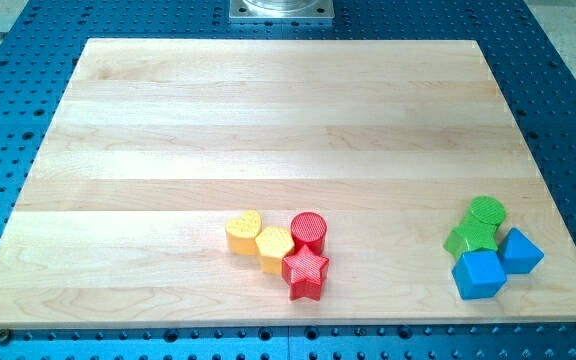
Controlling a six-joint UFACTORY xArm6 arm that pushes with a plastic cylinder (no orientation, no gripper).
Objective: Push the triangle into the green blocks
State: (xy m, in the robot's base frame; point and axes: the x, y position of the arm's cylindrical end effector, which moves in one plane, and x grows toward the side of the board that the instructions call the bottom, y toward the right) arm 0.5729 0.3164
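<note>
Tool unseen; blue triangle (520, 250) beside green blocks (476, 228)

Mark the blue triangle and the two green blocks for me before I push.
blue triangle (521, 250), camera view, on its top face.
green round block (487, 210), camera view, on its ridged top.
lower green block (471, 238), camera view, on its top face.

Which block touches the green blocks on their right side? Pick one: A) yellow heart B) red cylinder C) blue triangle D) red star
C: the blue triangle sits against the green blocks at the view's right, while the red and yellow blocks cluster apart near the bottom centre. My tip does not show.
</note>
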